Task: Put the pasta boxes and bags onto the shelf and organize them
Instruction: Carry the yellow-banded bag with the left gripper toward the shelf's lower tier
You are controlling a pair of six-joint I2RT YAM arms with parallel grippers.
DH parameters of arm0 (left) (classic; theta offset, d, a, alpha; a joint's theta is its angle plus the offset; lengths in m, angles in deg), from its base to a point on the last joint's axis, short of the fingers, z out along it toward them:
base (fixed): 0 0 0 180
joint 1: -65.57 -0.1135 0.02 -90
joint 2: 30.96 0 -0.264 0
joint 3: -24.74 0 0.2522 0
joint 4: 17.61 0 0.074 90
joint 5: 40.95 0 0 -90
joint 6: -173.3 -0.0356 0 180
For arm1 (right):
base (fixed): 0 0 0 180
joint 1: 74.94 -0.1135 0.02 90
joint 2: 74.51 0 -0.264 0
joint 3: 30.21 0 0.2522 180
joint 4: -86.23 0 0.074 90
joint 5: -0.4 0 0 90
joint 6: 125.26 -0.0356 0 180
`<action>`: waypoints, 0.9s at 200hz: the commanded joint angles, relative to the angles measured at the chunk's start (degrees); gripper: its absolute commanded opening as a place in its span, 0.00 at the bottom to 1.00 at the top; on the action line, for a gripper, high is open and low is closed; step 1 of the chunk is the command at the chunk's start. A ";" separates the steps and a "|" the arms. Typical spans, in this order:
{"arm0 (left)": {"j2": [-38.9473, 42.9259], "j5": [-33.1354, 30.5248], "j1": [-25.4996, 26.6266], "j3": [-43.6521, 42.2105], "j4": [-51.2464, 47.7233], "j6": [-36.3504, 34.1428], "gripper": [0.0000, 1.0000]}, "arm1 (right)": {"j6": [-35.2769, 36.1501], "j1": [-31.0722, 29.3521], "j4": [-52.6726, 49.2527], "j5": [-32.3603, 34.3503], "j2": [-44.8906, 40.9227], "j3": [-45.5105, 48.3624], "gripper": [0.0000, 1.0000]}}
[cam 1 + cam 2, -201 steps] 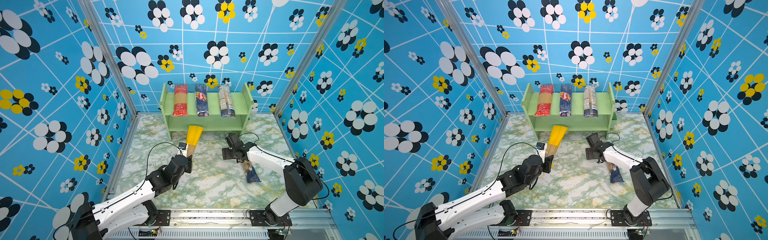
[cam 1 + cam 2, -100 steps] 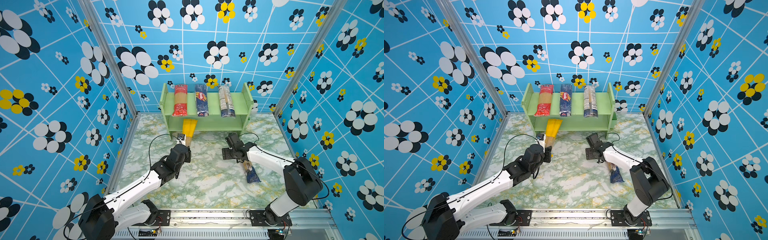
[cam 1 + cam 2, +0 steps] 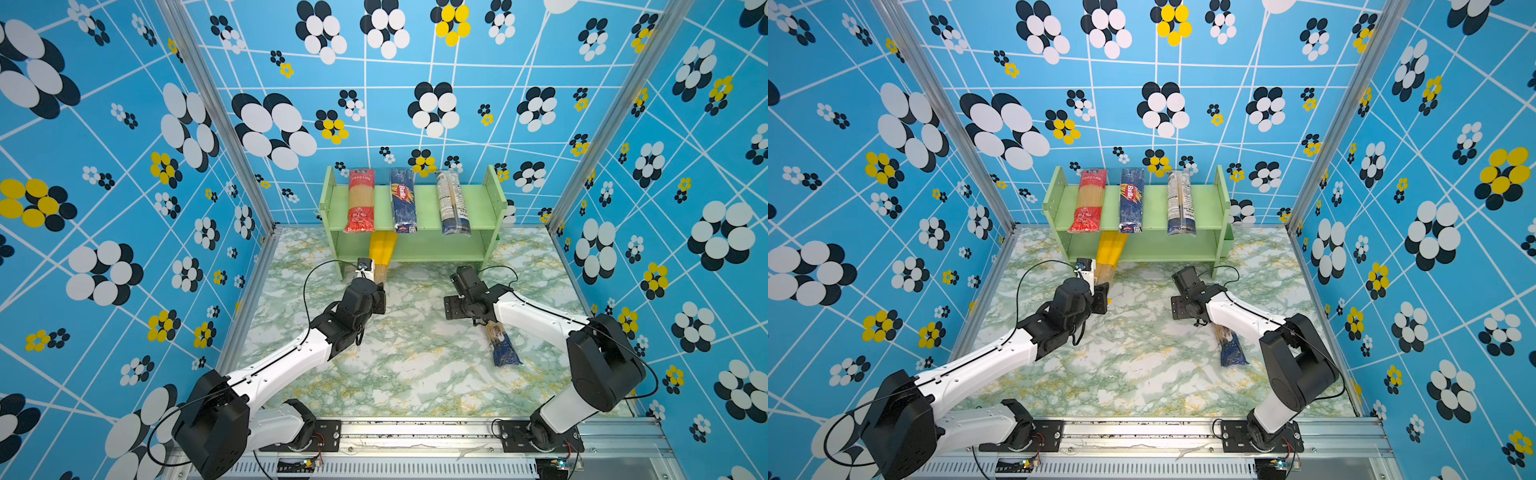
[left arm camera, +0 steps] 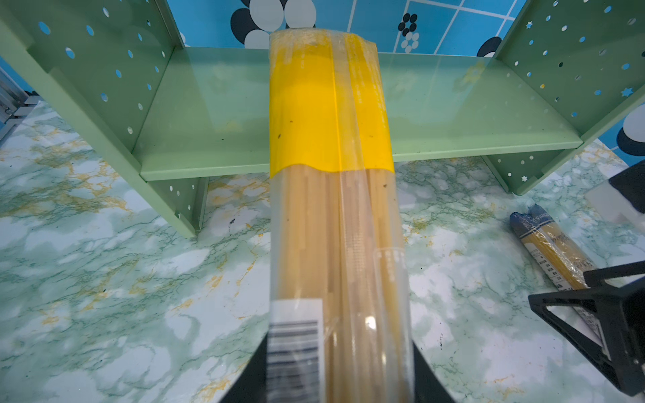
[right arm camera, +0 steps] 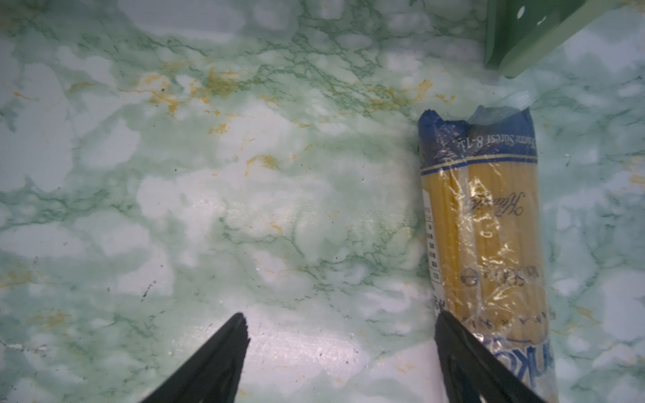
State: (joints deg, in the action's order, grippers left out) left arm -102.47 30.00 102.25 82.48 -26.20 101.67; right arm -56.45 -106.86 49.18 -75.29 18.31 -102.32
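Observation:
The pale green shelf (image 3: 427, 203) (image 3: 1154, 208) stands at the back of the table. Its top tier carries a red bag (image 3: 360, 199) (image 3: 1087, 199), a dark blue Barilla pack (image 3: 403, 201) (image 3: 1131, 199) and a blue pack with a white label (image 3: 453, 203) (image 3: 1180, 203). My left gripper (image 3: 376, 286) (image 4: 340, 370) is shut on the yellow-topped clear bag (image 3: 381, 253) (image 4: 331, 174), whose yellow end reaches over the lower tier (image 4: 209, 115). My right gripper (image 3: 473, 316) (image 5: 340, 315) hangs open over bare table. One of its fingers is at the edge of the clear bag with a blue end (image 3: 503, 345) (image 5: 485, 226), which lies flat.
The marble-patterned table (image 3: 395, 365) is enclosed by blue flower-print walls with metal posts at the back corners. A small green cup (image 3: 1227, 241) hangs on the shelf's right side panel. A shelf foot (image 5: 516, 35) stands just beyond the lying bag.
My left arm has pushed the yellow-topped bag toward the shelf, and its yellow end has slid under the top tier. The right arm has not moved.

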 commanded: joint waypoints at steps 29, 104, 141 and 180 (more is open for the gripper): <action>-2.74 -0.88 -1.00 6.47 13.08 -0.73 0.00 | 0.27 0.37 0.64 0.14 -0.18 -1.18 0.86; -7.97 -1.84 -1.44 10.85 14.65 -2.38 0.00 | 0.52 0.50 1.15 0.30 0.22 -0.92 0.86; -11.18 -2.89 -1.56 13.25 15.05 -2.25 0.00 | 0.97 0.51 1.18 0.37 0.24 -1.05 0.86; -13.56 -4.82 -1.53 14.33 15.59 -0.40 0.00 | 1.33 0.59 0.90 0.72 0.00 -1.07 0.86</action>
State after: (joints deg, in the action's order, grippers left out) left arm -116.63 28.80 101.14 93.00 -20.92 100.60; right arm -56.26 -106.77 49.64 -75.27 18.31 -102.32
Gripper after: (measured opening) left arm 0.397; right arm 0.864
